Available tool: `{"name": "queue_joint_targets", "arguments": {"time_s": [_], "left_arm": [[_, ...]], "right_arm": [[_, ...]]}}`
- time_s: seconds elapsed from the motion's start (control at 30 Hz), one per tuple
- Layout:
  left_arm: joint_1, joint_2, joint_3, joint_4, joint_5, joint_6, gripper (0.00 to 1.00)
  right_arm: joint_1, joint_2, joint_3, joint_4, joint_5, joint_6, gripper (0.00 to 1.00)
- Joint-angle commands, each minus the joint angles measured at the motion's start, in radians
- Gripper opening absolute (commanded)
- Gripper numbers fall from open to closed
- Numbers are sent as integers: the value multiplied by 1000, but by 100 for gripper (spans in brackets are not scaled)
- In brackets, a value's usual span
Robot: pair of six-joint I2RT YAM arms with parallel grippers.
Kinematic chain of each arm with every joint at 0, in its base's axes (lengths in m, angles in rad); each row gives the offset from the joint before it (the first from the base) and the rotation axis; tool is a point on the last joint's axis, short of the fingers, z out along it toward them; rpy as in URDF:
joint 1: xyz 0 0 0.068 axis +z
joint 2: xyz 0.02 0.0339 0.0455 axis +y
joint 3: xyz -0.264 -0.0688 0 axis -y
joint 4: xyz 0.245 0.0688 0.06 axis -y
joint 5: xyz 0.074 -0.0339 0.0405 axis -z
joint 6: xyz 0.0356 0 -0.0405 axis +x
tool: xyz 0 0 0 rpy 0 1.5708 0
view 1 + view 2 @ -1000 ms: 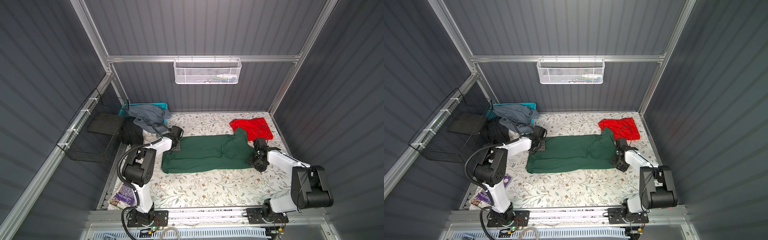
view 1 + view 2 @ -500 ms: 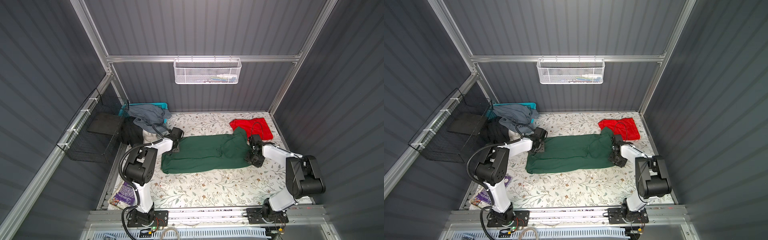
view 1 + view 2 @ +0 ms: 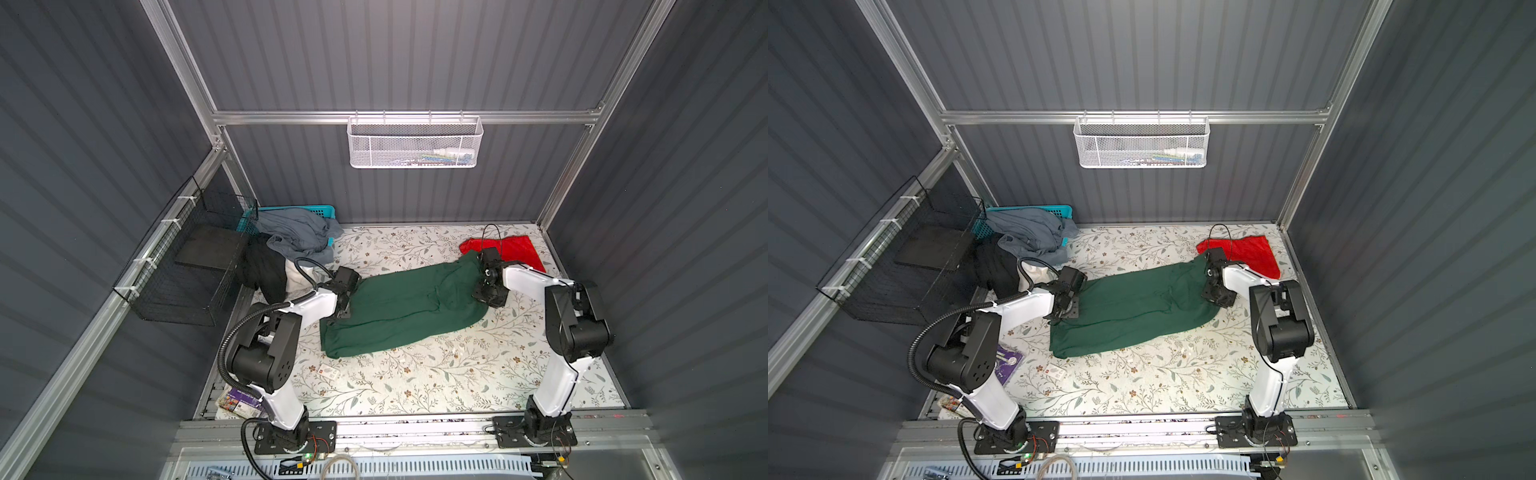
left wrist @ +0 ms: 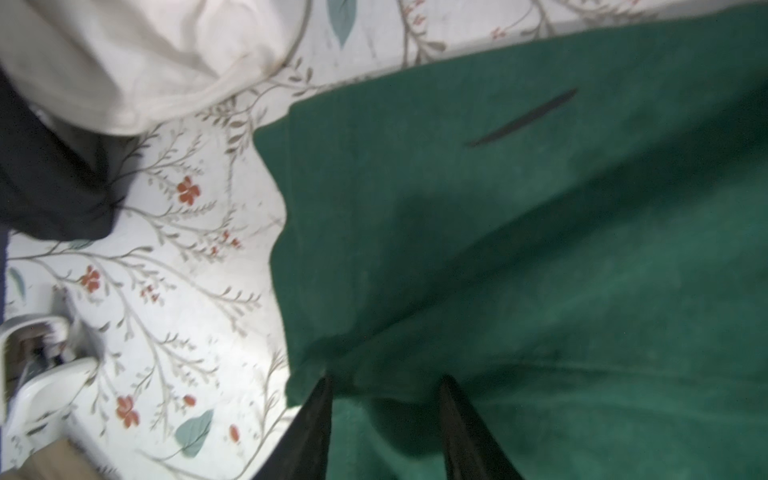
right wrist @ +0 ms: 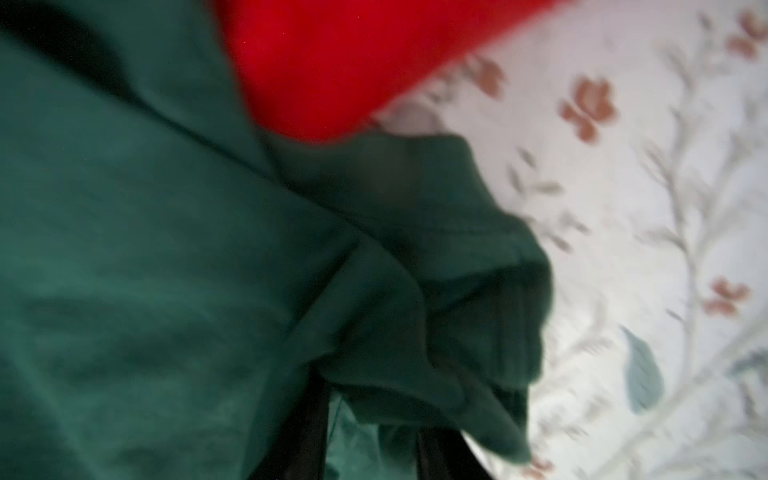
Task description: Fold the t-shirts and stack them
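A dark green t-shirt [image 3: 399, 307] [image 3: 1129, 307] lies lengthwise across the middle of the floral table. A red t-shirt [image 3: 515, 253] [image 3: 1250, 253] lies flat at the back right, touching the green one's far end. My left gripper [image 3: 337, 311] [image 3: 1065, 313] is low at the green shirt's left edge. In the left wrist view its jaws [image 4: 385, 380] stand apart astride the hem [image 4: 519, 249]. My right gripper [image 3: 488, 296] [image 3: 1217, 299] is at the shirt's right end. In the right wrist view its jaws [image 5: 374, 399] stand apart, with a bunched green sleeve [image 5: 457, 311] between and over them.
A teal basket [image 3: 291, 209] at the back left holds a grey garment [image 3: 295, 237]. Black [image 3: 266, 270] and white [image 3: 297, 279] garments lie beside it. A black wire basket [image 3: 187, 266] hangs on the left wall, a white mesh one [image 3: 415, 141] on the back wall. A small card [image 3: 328, 371] lies near the front.
My right gripper has moved left and towards the back, onto the green shirt's right end. Both grippers' jaws have narrowed. The left arm has moved a little towards the front.
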Motion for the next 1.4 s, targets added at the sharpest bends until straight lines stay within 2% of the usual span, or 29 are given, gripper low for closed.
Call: {"name": "queue_joint_targets", "arguments": {"time_s": [0.0, 0.3, 0.47, 0.67, 1.03, 1.1, 1.23, 1.27, 1.37], "left_arm": [[-2, -29, -23, -29, -26, -19, 44], [-12, -39, -24, -36, 24, -34, 43], [-27, -23, -11, -58, 30, -44, 42], [-60, -31, 10, -85, 18, -47, 42], [-136, -12, 55, -181, 20, -85, 42], [-151, -23, 55, -200, 23, -92, 42], [-187, -44, 56, -231, 29, -105, 42], [-193, -46, 60, -237, 29, -108, 42], [-209, -54, 96, -252, 37, -111, 48]], "right_arm": [[31, 67, 93, -23, -4, -41, 36], [75, 256, 400, -127, -38, -109, 36], [90, 349, 550, -172, -88, -146, 37], [99, 505, 804, -300, -117, -213, 38], [68, 702, 1214, -418, -46, -286, 44], [47, 717, 1258, -436, -38, -280, 44], [13, 662, 1195, -400, -46, -251, 44], [11, 642, 1172, -389, -38, -251, 47], [13, 549, 1098, -365, -69, -250, 71]]}}
